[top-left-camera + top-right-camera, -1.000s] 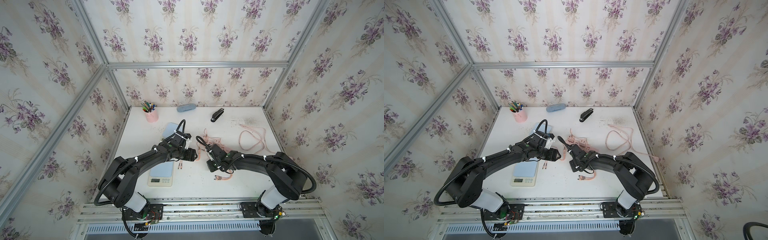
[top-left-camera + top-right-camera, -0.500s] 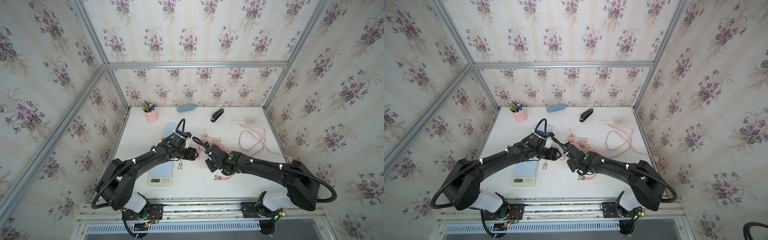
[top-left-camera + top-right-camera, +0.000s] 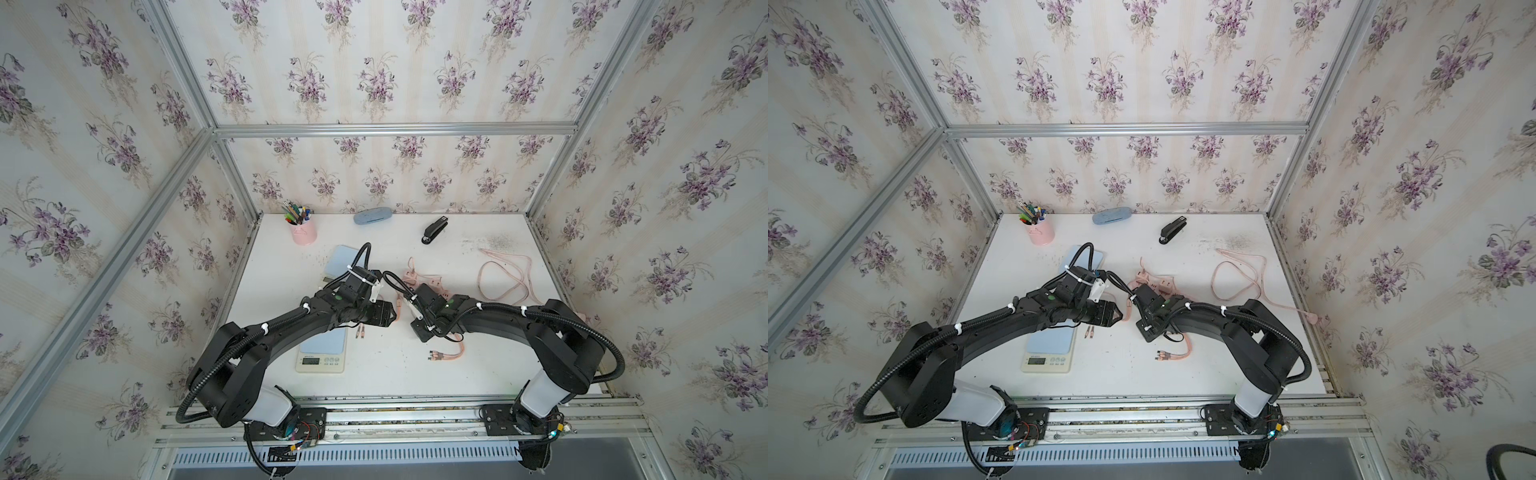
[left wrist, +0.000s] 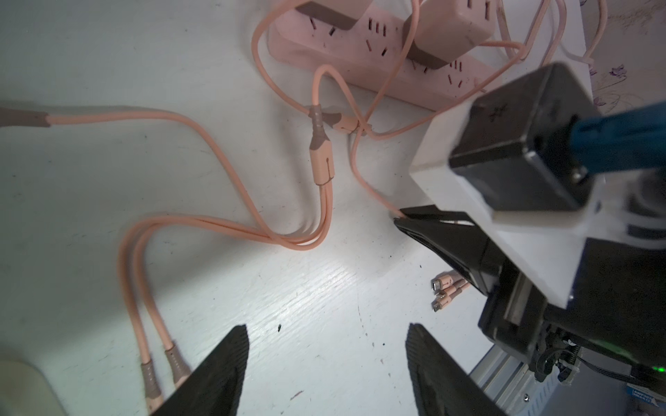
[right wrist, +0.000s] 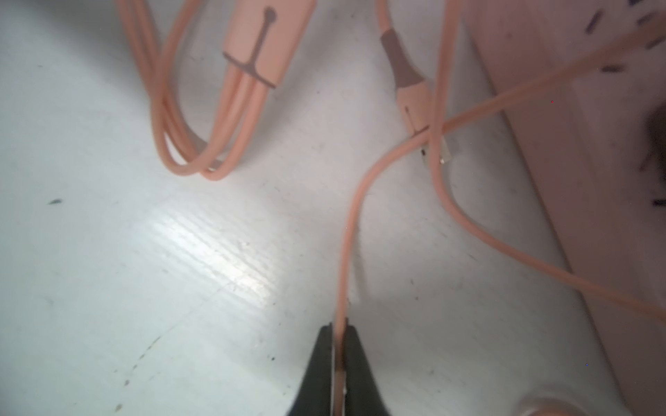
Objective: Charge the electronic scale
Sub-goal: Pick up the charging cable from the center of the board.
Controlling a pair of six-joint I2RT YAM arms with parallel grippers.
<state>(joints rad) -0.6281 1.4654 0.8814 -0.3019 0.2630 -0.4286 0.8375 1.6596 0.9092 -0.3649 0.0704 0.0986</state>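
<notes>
Right now the right jaws are pinching shut on a thin strand of the pink charging cable (image 5: pixel 346 234), low over the middle of the worktop (image 3: pixel 395 374), just beside the pink power strip (image 4: pixel 360 54). Facing them from the left, the left jaws are standing open, holding nothing. The electronic scale (image 3: pixel 322 353) is sitting near-left of centre, display toward the near edge, with the left arm (image 3: pixel 291 324) lying across its far part. Two loose connectors (image 3: pixel 360 331) are lying just right of it, and cable loops are tangling between jaws and strip. A pen cup (image 3: pixel 303 232), blue case (image 3: pixel 372 216) and stapler (image 3: pixel 434 230) are standing along the far edge.
</notes>
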